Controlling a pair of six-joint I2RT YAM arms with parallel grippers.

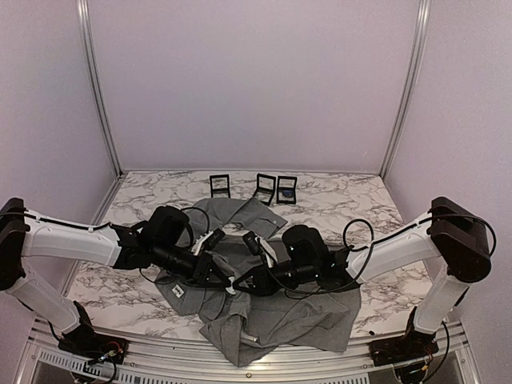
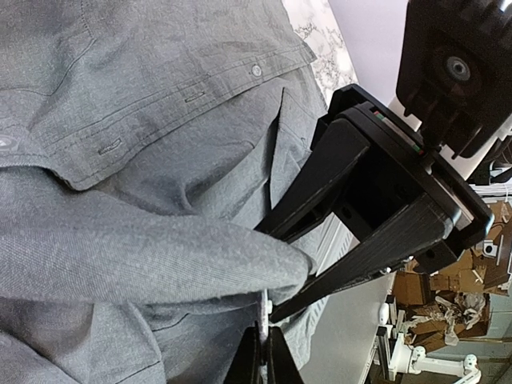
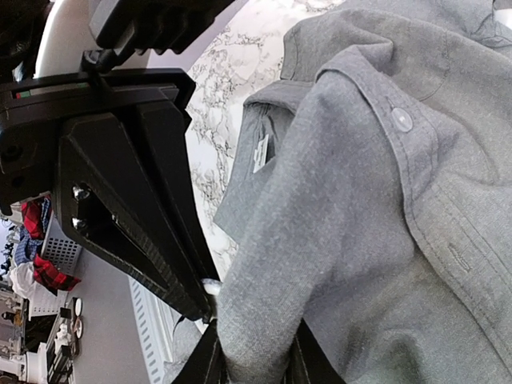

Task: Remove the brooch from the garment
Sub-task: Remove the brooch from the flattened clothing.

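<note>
A grey shirt is seen crumpled on the marble counter, toward its near edge and centre, with part of the hem hanging over the front. Both arms are brought together above the middle of the shirt, so that the left end effector and the right end effector are placed tip to tip.

In the right wrist view, a raised fold of the shirt is found between the fingers of the right end effector, with the cloth pressed against both; the fold is thus grasped. A button and a white neck label are shown further along the cloth.

In the left wrist view, the fingers of the left end effector are seen clenched together, just below the tip of the same fold. What, if anything, is pinched there cannot be told. The right end effector is seen straddling the fold's tip.

A small pale bit is visible at the tip of the left end effector, touching the fold; its nature cannot be made out. The brooch itself cannot be identified.

Three small black cases are stood in a row at the back of the counter, close behind the shirt.
</note>
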